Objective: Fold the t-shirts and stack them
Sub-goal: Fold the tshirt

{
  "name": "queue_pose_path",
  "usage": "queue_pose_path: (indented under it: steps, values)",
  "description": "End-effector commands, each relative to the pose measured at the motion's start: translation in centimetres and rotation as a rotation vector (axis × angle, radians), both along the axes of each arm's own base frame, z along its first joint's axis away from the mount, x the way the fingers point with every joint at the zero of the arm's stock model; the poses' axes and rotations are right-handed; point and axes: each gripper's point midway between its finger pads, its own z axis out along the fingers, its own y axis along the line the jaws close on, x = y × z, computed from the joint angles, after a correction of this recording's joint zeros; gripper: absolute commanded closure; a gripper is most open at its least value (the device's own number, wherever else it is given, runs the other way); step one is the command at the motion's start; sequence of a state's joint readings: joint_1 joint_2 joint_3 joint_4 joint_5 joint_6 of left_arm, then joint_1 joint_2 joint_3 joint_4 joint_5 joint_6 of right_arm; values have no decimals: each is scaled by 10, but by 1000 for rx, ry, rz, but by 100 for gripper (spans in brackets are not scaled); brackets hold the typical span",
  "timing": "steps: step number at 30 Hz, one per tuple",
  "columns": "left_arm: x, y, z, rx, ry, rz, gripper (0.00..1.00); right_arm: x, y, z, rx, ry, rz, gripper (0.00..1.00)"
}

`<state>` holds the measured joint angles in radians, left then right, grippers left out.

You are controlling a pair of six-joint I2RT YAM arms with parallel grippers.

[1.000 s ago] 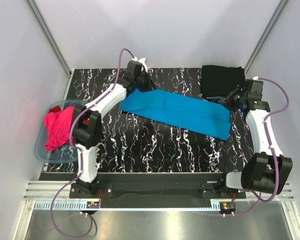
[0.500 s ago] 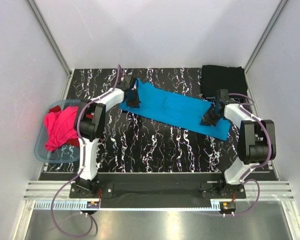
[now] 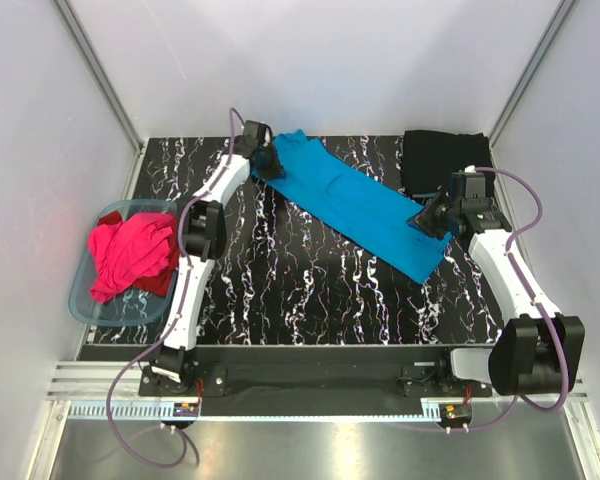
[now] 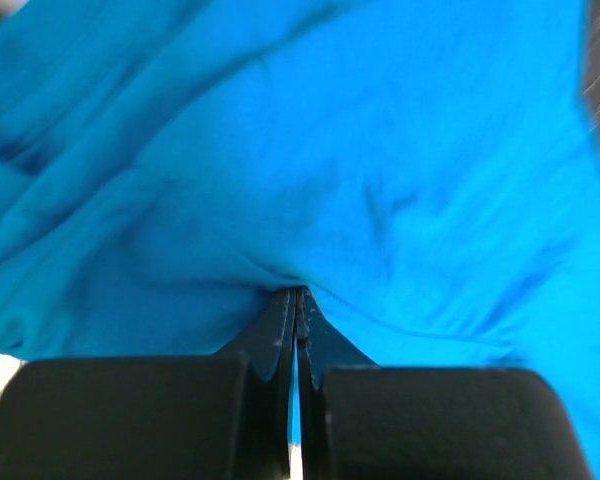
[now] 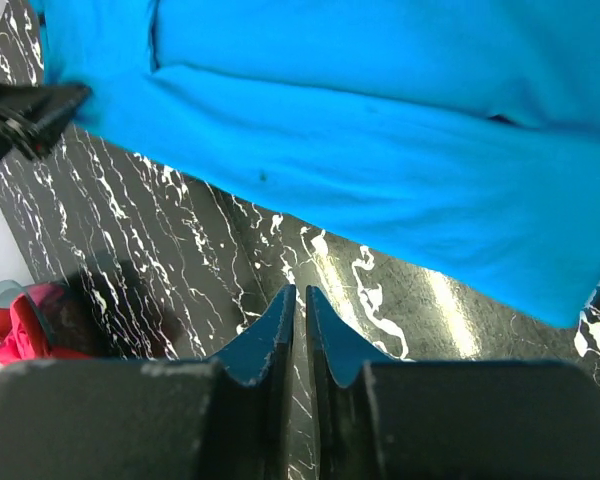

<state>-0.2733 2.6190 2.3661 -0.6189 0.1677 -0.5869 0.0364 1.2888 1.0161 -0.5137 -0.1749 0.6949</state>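
Nearest the arm bases, the black marbled table [image 3: 310, 300] lies bare across its near half, leaving open room between the two arms. At the table's left edge sits a translucent blue tub [image 3: 78, 300] holding a bunched magenta-pink t-shirt [image 3: 125, 255], with a red t-shirt [image 3: 160, 285] tucked at its right.

Farther in on the right, the right gripper [image 3: 423, 222] hovers at the right-hand edge of the turquoise t-shirt [image 3: 350, 200]. Its wrist view shows the fingers pressed together with only a sliver between them and no cloth at their tips; the marbled surface lies below and the shirt's hem beyond.

The turquoise t-shirt runs as a long diagonal band from a near-right corner to the far left, its long edges mostly straight. At that far-left end the left gripper [image 3: 268, 162] is clamped on a pinch of the blue cloth, creases fanning out from its tips in the wrist view.

In the far right corner a folded black t-shirt [image 3: 440, 158] lies flat at the table's far edge, close to the turquoise band; whether the two touch cannot be told.
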Motion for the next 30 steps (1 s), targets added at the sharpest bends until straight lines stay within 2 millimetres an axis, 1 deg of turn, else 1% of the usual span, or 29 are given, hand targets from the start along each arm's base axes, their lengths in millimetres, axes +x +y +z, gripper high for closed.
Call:
queue_pose_path:
  steps: [1, 2, 3, 4, 5, 6, 7, 8, 9, 10, 11, 12, 13, 14, 15, 16, 17, 18, 19, 20, 21, 23, 24, 25, 26, 27, 28, 30]
  values:
    - [29, -11, 54, -257, -88, -71, 100, 3, -1, 14, 1, -33, -6, 85]
    - [27, -22, 70, -303, -121, -118, 100, 3, -4, 13, -16, -30, -12, 85]
    - [19, -33, 88, -292, -160, -159, 100, 1, -7, 12, -35, -19, -13, 85]
    - [10, -39, 146, -285, -266, -194, 98, -1, -8, 10, -48, -10, -14, 85]
    - [0, -42, 143, -250, -288, -197, 98, -2, -13, 7, -67, 3, -28, 85]
    - [-15, -57, 157, -227, -332, -239, 97, -3, -14, 7, -76, 2, -29, 85]
    - [-32, -58, 210, -234, -426, -248, 97, -4, -14, 8, -80, 0, -30, 85]
    - [-45, -65, 197, -234, -421, -253, 97, -6, -16, 11, -87, -6, -35, 85]
    - [-64, -85, 202, -252, -427, -290, 97, -6, -17, 16, -87, -17, -37, 85]
    - [-79, -92, 219, -265, -451, -305, 97, -6, -17, 20, -86, -27, -40, 85]
    - [-91, -100, 202, -256, -411, -312, 99, -8, -17, 28, -87, -48, -42, 85]
    - [-110, -123, 198, -276, -381, -339, 100, -9, -18, 37, -87, -60, -46, 85]
    - [-121, -134, 193, -289, -357, -358, 100, -10, -18, 44, -90, -73, -47, 85]
    - [-134, -146, 179, -300, -316, -385, 100, -15, -19, 55, -94, -98, -48, 85]
    - [-153, -168, 172, -319, -276, -415, 100, -15, -19, 66, -96, -124, -50, 85]
    - [-163, -180, 165, -324, -255, -430, 100, -17, -21, 73, -99, -139, -53, 85]
    - [-170, -192, 160, -326, -242, -443, 100, -21, -21, 85, -96, -172, -53, 84]
    - [-185, -213, 143, -318, -206, -475, 100, -23, -19, 96, -92, -197, -50, 84]
    - [-189, -222, 133, -311, -185, -478, 100, -25, -19, 102, -89, -211, -48, 84]
    - [-195, -236, 133, -328, -166, -478, 100, -29, -18, 111, -82, -233, -43, 84]
    - [-196, -243, 112, -325, -122, -477, 100, -30, -17, 119, -80, -255, -39, 83]
    - [-198, -256, 106, -342, -99, -472, 100, -33, -17, 128, -77, -278, -37, 83]
    - [-199, -259, 88, -341, -56, -454, 100, -34, -16, 132, -75, -286, -34, 83]
    - [-198, -263, 87, -347, -52, -449, 100, -36, -15, 133, -74, -290, -31, 83]
    - [-200, -267, 79, -340, -42, -450, 100, -36, -14, 133, -66, -289, -25, 83]
    - [-198, -267, 72, -331, -33, -439, 100, -37, -12, 134, -63, -291, -16, 83]
    - [-197, -270, 60, -322, -16, -433, 100, -37, -12, 135, -58, -296, -13, 83]
    - [-195, -269, 46, -305, 19, -417, 100, -39, -10, 137, -53, -302, -7, 83]
